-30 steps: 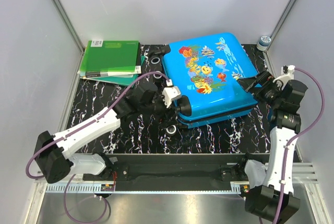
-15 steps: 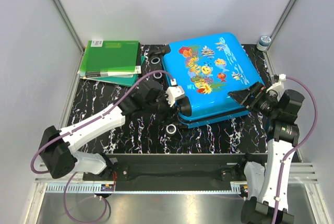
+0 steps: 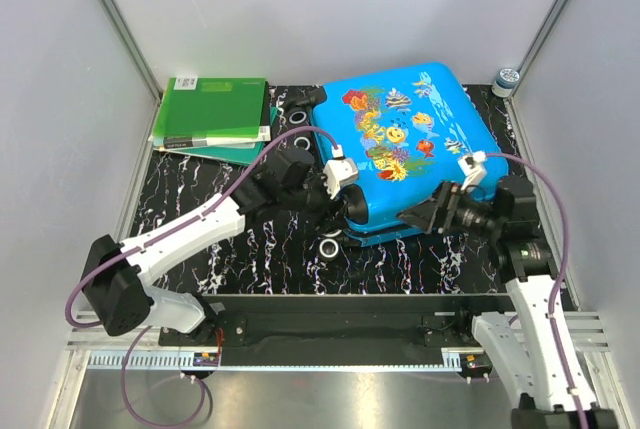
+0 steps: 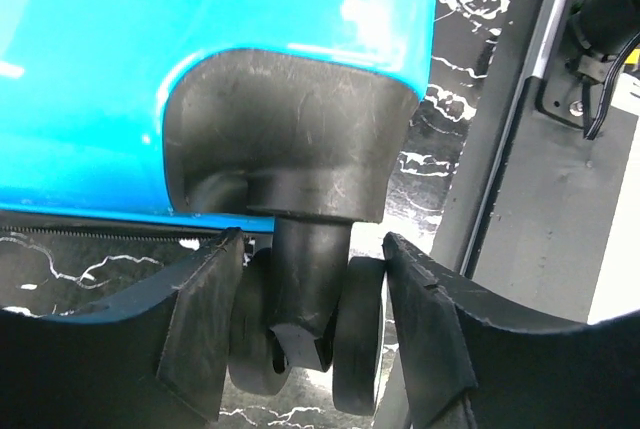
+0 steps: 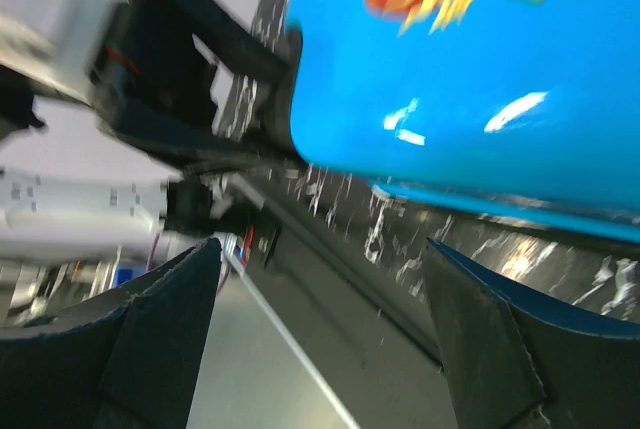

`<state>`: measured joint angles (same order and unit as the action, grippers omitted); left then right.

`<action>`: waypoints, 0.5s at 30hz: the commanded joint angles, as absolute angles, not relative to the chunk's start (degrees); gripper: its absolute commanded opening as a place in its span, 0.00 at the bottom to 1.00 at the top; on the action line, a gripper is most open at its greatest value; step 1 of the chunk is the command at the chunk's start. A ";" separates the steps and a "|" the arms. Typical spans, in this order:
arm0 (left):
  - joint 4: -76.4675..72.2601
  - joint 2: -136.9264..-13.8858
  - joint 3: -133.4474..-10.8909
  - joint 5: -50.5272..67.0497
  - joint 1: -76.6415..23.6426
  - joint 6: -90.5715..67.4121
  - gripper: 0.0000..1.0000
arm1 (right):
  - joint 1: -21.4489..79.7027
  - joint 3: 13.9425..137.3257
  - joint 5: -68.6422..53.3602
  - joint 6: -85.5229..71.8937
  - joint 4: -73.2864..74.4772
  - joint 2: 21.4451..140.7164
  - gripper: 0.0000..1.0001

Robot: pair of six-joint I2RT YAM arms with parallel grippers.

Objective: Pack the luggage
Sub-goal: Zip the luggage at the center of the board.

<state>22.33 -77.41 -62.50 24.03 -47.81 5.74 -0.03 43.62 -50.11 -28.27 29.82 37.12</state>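
The luggage (image 3: 400, 139), a bright-blue hard-shell case with a fish print, lies closed and flat on the black marbled table (image 3: 200, 189). My left gripper (image 3: 335, 214) is at its near-left corner. In the left wrist view the fingers (image 4: 205, 329) press both sides of a black twin caster wheel (image 4: 355, 334) under the blue shell (image 4: 200, 9). My right gripper (image 3: 412, 217) hovers open just off the luggage's near edge. The blurred right wrist view shows its jaws (image 5: 320, 329) wide apart with nothing between them, below the blue shell (image 5: 480, 79).
Green folders (image 3: 212, 114) are stacked at the back left of the table. A small round jar (image 3: 507, 77) stands at the back right corner. Grey walls close in both sides. A loose-looking wheel ring (image 3: 328, 247) lies near the table's front rail.
The right arm swung from the luggage's right corner down and left to its near edge. The left gripper pushed in at the near-left corner and its jaws narrowed onto the wheel.
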 commanded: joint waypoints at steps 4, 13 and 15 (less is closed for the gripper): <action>21.80 -77.78 -67.14 32.08 -49.04 3.08 0.00 | 15.72 38.33 -36.14 -31.20 27.95 39.11 0.86; 21.62 -76.99 -69.26 33.49 -48.96 2.37 0.00 | 29.96 31.29 -22.44 -36.03 20.67 41.48 0.84; 21.71 -76.47 -68.12 33.31 -48.87 2.55 0.00 | 35.56 29.98 -16.13 -36.39 16.98 44.20 0.83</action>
